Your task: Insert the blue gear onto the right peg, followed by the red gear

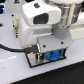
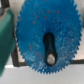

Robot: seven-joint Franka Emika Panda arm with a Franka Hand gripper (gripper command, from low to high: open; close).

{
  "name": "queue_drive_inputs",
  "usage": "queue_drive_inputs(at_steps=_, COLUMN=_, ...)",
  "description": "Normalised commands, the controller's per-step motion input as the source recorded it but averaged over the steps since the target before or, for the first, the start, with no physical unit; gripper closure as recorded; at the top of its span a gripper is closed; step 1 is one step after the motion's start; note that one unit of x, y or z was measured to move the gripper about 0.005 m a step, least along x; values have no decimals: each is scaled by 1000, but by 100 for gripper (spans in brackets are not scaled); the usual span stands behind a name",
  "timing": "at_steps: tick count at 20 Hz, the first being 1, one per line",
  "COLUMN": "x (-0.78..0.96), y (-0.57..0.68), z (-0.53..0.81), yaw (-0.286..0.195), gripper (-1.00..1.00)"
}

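The blue gear [image 2: 42, 32] fills the wrist view, a toothed disc with a dark hole in its middle. A grey pin tip [image 2: 50, 59] shows in that hole; I cannot tell which peg it is. In the exterior view the blue gear [image 1: 54, 55] lies on the grey black-framed plate [image 1: 34, 62], partly under my hand. My gripper [image 1: 42, 50] hangs right over the gear, its fingers in shadow, so I cannot tell whether it is open or shut. The red gear is out of view. The other peg is hidden.
A teal-green object [image 2: 6, 30] sits beside the blue gear in the wrist view. A black cable [image 1: 10, 48] runs across the white table [image 1: 70, 70] from the exterior view's left. The arm's white body [image 1: 37, 20] blocks much of the scene.
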Motion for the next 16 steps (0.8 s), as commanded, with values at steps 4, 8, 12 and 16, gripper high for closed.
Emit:
queue_drive_inputs(at_steps=4, x=-263, y=90, z=438, yaw=0, gripper=-100)
queue_drive_inputs(at_steps=8, x=-416, y=101, z=322, yaw=0, gripper=-100)
queue_drive_inputs(at_steps=12, x=-593, y=201, z=243, yaw=0, gripper=-100)
queue_drive_inputs(at_steps=16, x=-609, y=84, z=73, yaw=0, gripper=-100)
